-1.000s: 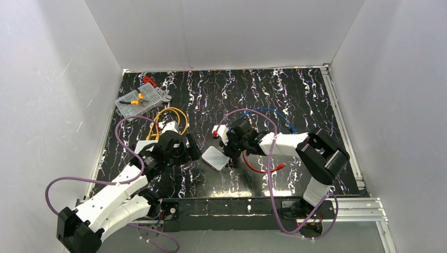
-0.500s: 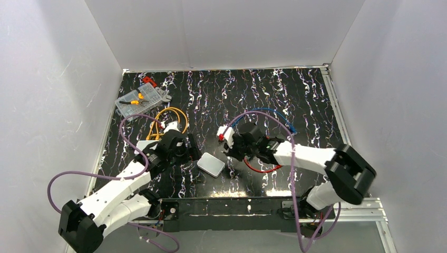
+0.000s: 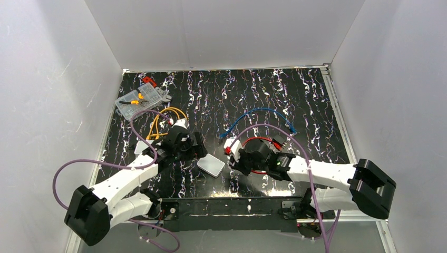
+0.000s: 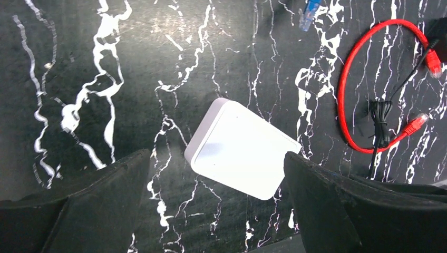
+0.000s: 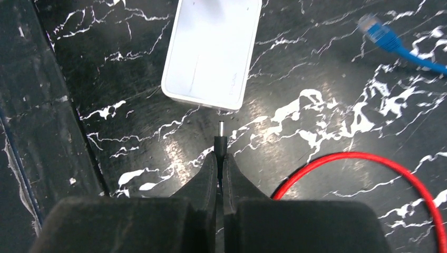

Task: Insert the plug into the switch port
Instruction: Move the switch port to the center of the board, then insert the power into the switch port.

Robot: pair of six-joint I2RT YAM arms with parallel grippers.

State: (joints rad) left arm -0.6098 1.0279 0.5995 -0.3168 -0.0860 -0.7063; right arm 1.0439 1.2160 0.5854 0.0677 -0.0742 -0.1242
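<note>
Narrow gap between plug (image 5: pixel 221 138) and switch (image 5: pixel 211 50) edge

Closed right tool (image 5: pixel 220 159) gripping plug (image 5: pixel 221 136), tip just short of switch box (image 5: pixel 211 52)

The right tool (image 5: pixel 220 158), pinching the plug (image 5: pixel 221 138), now sits right of the switch box (image 3: pixel 211 166), nearer the tabletop's near edge than before. The box lies slightly further left, and the left tool (image 4: pixel 216 161) is closer to it.
</note>
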